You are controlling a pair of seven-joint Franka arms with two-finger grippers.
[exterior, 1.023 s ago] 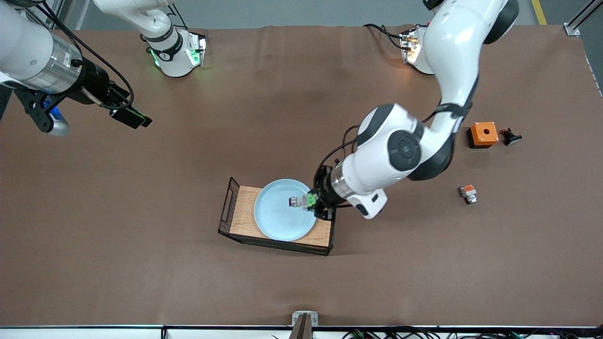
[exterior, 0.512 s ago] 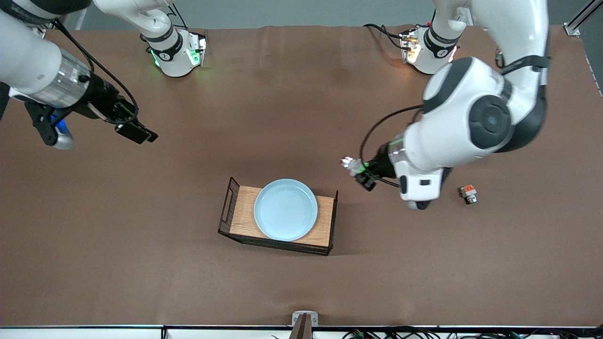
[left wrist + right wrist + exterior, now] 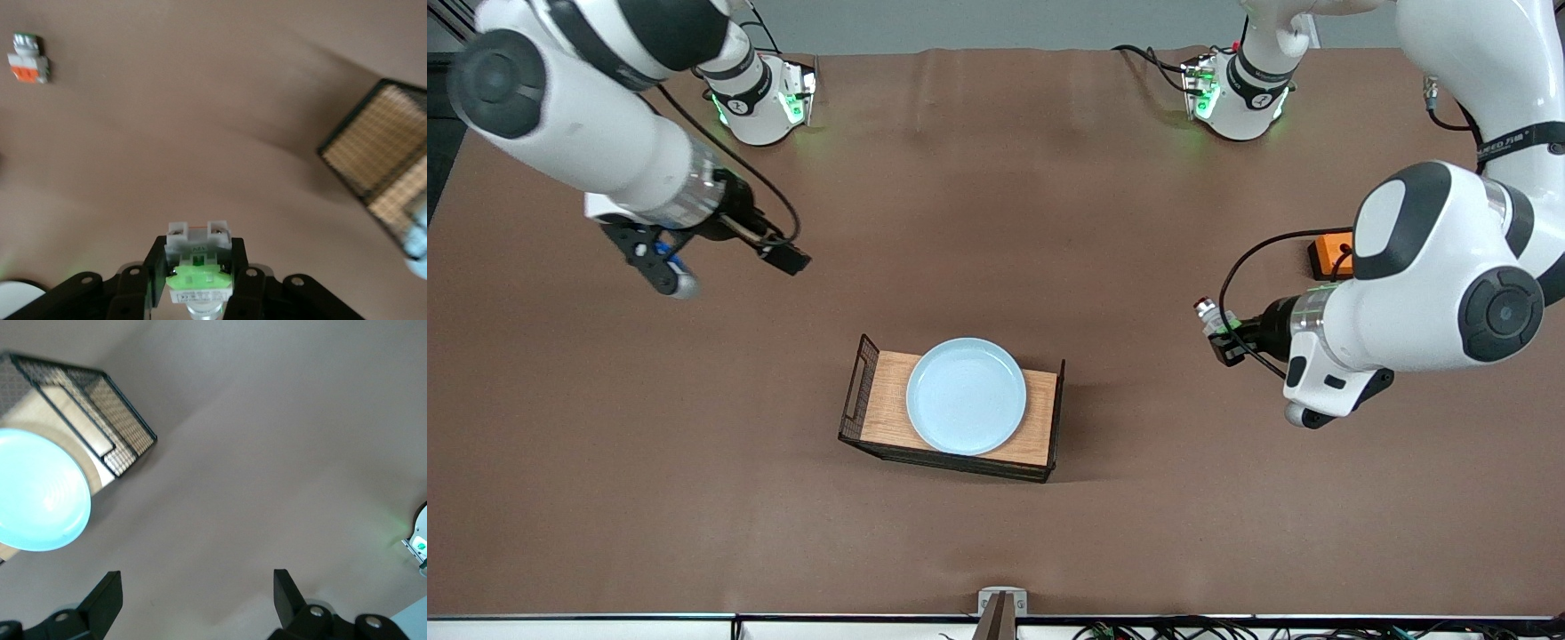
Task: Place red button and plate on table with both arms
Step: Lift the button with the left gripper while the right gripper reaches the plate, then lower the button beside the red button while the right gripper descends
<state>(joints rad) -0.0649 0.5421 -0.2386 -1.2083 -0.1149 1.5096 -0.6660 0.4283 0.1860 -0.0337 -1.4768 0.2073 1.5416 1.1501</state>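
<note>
Partly hidden orange box (image 3: 1330, 255) under left arm. Left gripper (image 3: 1224, 336) clamps button (image 3: 1209, 316) over bare table (image 3: 996, 533); right gripper (image 3: 195, 600) open over its end. Plate (image 3: 966, 396) on tray (image 3: 871, 404).

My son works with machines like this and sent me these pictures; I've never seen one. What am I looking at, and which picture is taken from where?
These are two white robot arms bolted to a brown table. The wide picture looks down from a high camera facing them. The other two come from small cameras on each arm's wrist.

The left gripper is over bare table toward the left arm's end, its fingers shut on the red button, a tiny switch part with a green block. The right gripper hangs open and empty over its own end.

In the middle, a pale blue plate sits on a small wooden tray. A similar part with an orange block lies on the table.
</note>
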